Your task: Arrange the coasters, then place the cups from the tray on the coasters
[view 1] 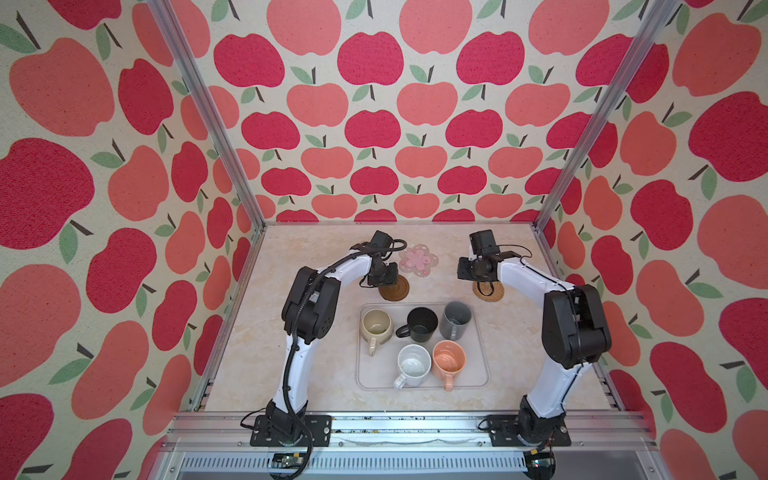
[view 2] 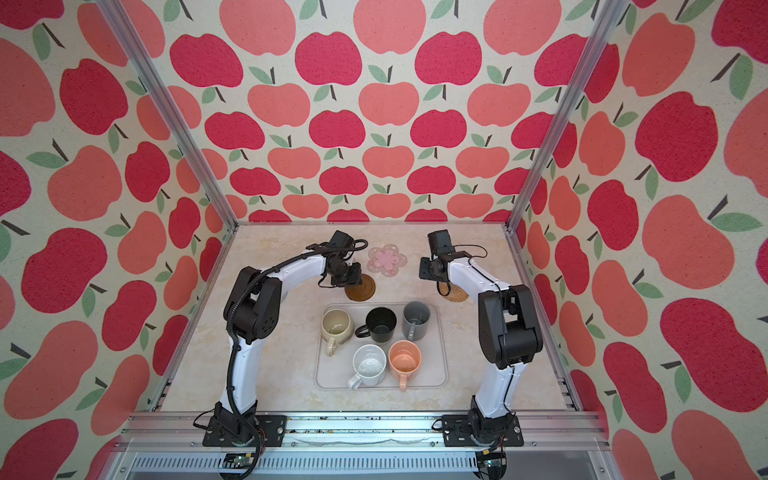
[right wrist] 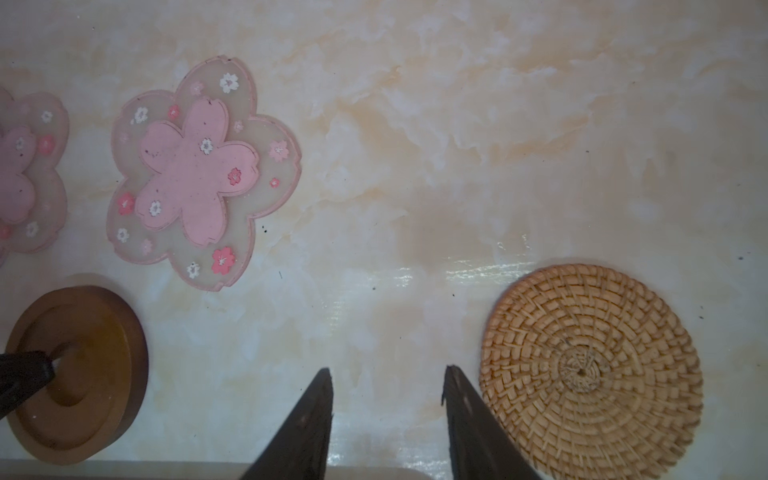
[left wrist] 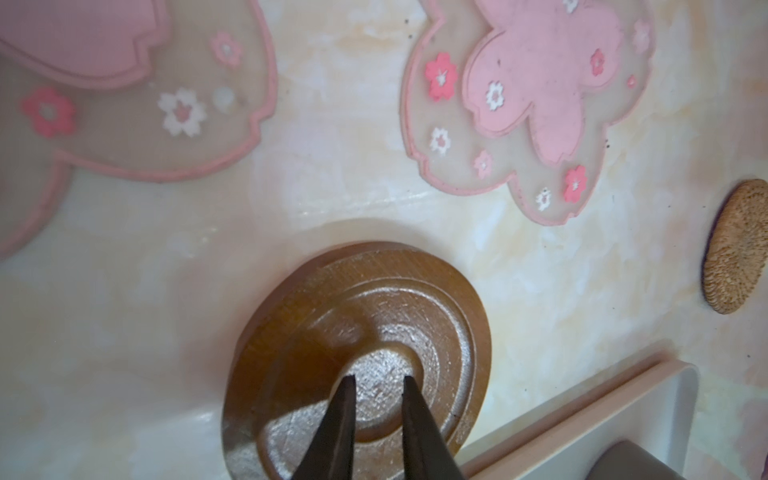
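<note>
Five handled mugs [view 1: 422, 324] crowd the pale beige-pink rectangular tray [view 1: 473, 370] at the marble table's [view 1: 332, 399] near middle. Just beyond its far-left corner, the left gripper [left wrist: 378, 380], fingers nearly pressed together, points at the centre of the round dark brown wooden coaster [left wrist: 436, 299]. The right gripper [right wrist: 386, 372] hangs spread over bare tabletop beside the tan woven rattan coaster [right wrist: 590, 370].

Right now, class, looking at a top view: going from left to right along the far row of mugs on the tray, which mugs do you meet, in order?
cream mug → black mug → grey mug
</note>
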Robot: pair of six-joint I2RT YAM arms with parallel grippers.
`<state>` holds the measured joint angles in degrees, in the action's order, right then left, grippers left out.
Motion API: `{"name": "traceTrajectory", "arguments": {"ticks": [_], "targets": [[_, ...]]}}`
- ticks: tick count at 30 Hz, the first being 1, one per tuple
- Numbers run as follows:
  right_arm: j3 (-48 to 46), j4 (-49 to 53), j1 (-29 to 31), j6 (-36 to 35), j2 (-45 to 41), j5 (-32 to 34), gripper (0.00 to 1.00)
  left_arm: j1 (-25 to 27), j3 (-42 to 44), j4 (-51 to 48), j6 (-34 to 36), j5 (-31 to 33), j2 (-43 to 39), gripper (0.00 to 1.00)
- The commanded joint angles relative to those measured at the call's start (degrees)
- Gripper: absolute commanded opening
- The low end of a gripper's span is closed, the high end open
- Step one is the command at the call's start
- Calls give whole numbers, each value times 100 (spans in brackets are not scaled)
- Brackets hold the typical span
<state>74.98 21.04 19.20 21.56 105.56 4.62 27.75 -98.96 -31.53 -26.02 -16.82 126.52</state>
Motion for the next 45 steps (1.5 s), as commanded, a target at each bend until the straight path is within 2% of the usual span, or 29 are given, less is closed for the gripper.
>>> {"name": "traceTrajectory", "arguments": {"ticks": [1, 13, 20, 32, 45], "targets": [[242, -105, 102, 112, 196, -161, 48, -60, -417, 170, 98, -86, -76, 24], [667, -161, 273, 156, 644, -356, 50, -383, -1877, -280, 128, -5, 915, 26], [811, -170, 384, 156, 873, -392, 52, -389, -2973, -993, 171, -3, 1582, 30], [918, -188, 426, 155, 1181, -358, 52, -375, -3603, -1022, -138, -349, 2273, 31], [855, -235, 423, 156, 1224, -342, 55, -349, -3758, -1075, -310, -606, 2527, 34]]}}
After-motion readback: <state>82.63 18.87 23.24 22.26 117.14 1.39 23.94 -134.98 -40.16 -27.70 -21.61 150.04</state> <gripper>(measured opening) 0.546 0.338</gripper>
